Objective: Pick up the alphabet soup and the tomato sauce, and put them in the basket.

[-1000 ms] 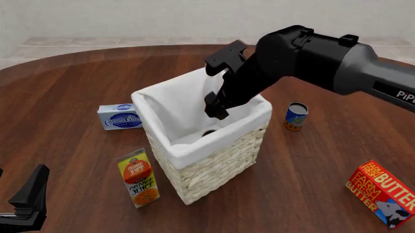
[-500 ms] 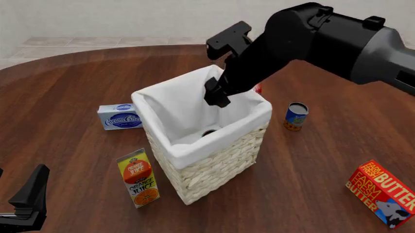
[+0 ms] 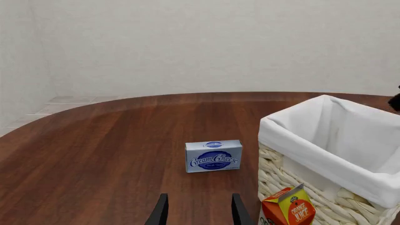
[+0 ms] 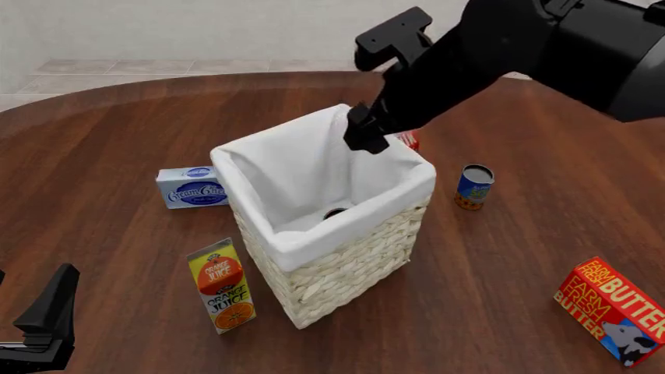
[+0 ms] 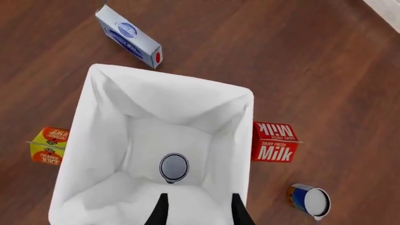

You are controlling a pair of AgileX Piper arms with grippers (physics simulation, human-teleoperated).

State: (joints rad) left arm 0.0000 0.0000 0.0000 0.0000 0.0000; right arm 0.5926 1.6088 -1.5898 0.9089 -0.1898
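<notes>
The basket [image 4: 343,269] stands mid-table; it also shows in the right wrist view [image 5: 168,77] and the left wrist view [image 3: 325,154]. A can stands upright on its bottom [image 5: 174,166]. Only its grey top shows, so I take it for the tomato sauce; it is a dark spot in the front view [image 4: 335,212]. The alphabet soup [image 4: 475,185] stands on the table right of the basket, also in the right wrist view [image 5: 310,200]. My right gripper [image 4: 366,136] hangs open and empty above the basket's far rim. My left gripper [image 3: 198,213] is open and empty, low at the near left.
A cream cheese box [image 4: 192,187] lies left of the basket. An orange juice carton [image 4: 223,285] stands at its near left corner. A red milk carton [image 5: 274,141] stands behind the basket. A butter box [image 4: 613,310] lies at the near right.
My right gripper has risen out of the basket and moved up and to the right, empty. The can stays on the basket's bottom. The left arm has not moved.
</notes>
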